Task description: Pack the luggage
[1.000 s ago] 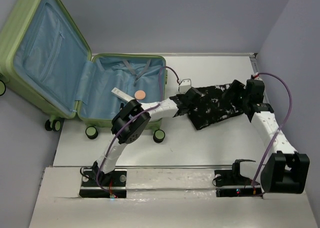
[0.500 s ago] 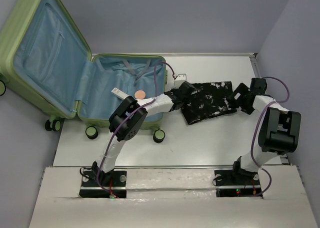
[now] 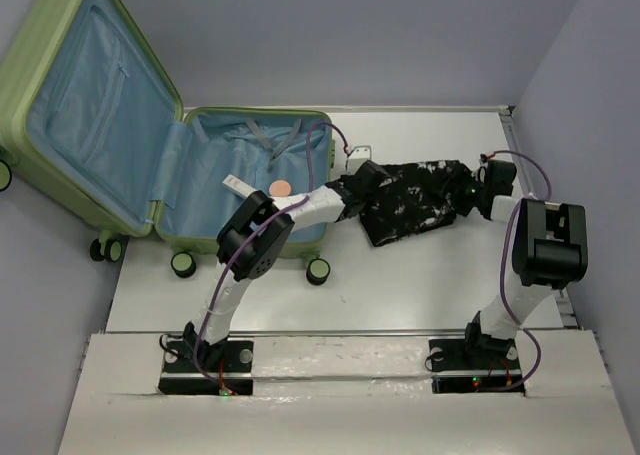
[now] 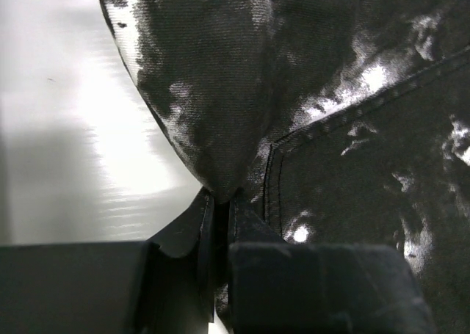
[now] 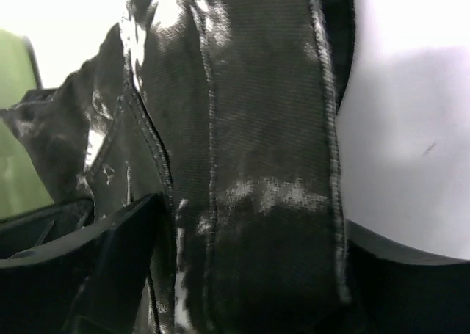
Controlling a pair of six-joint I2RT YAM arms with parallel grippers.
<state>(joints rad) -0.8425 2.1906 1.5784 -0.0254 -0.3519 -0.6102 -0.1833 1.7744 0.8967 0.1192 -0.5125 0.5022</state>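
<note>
Top external view: the luggage (image 3: 200, 190) lies open on the table (image 3: 420, 275), just left of the left claw (image 3: 358, 187). That claw is pinched tight on a fold at the left end of a black, white-mottled garment (image 3: 415, 200), which stretches rightward from it to the right claw (image 3: 482, 188). Seen from the right wrist, a seamed band of cloth fills the gap between that claw's wide-set fingers; whether they press it I cannot tell. The step in hand looks like taking hold of the garment at both ends. Next, both claws need a firm hold, then an adjustment of the garment on the table and a release.
</note>
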